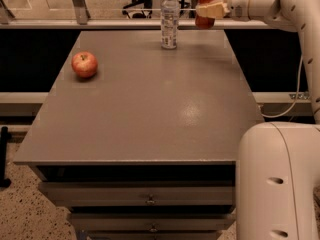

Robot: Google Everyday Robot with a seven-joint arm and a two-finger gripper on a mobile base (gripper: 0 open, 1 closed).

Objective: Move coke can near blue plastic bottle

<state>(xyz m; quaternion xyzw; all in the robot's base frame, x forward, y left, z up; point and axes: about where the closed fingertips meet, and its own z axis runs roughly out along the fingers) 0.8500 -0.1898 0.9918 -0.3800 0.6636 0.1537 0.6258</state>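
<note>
Camera view: gripper [209, 9] holds coke can [207, 5] aloft beside blue plastic bottle [169, 19].

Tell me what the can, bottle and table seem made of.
Coke can, held aloft by the gripper near the far right corner of the table: probably aluminium, glossy red, silver top. Blue plastic bottle: clear plastic, see-through, white cap. Table: matte grey, perhaps laminate, soft glare.

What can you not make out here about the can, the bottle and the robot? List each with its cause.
- Middle of the coke can, camera view: covered by the pincer gripping it, held up by the far right corner of the table.
- Label print on the blue plastic bottle: too small.
- The arm: cut off by the right edge.
</note>
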